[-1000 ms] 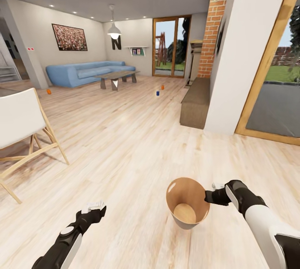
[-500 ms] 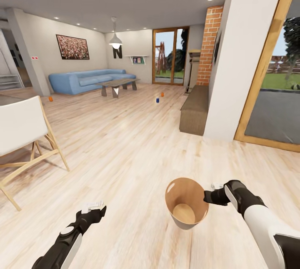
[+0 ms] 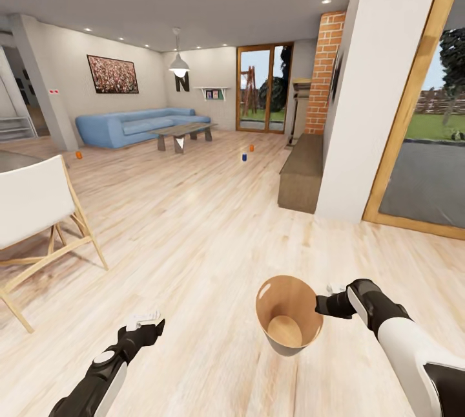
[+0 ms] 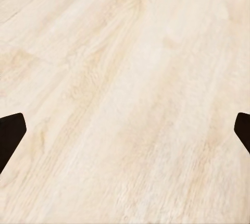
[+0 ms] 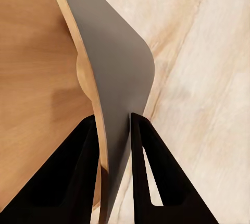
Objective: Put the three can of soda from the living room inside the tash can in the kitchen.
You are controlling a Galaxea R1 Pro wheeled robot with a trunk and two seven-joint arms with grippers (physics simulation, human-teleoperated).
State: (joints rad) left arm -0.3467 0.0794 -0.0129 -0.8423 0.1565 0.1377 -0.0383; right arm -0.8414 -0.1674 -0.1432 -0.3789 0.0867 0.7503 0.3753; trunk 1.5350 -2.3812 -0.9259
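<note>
Three cans of soda: far off on the wood floor (image 3: 194,229) — orange can (image 3: 79,154) near the blue sofa (image 3: 132,126), blue can (image 3: 244,157) and second orange can (image 3: 251,147) to the right of the coffee table (image 3: 183,132).
Trash can: (image 3: 288,313) held off the floor, rim pinched.
Right claw: (image 5: 112,146) clenched on its wall, one finger inside, one outside.
Left claw: (image 3: 147,320) spread wide, holding nothing, over bare floor.

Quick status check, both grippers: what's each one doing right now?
Left gripper: open, holding nothing, above bare floor.
Right gripper: closed on the rim of the trash can, one finger inside, one outside.
</note>
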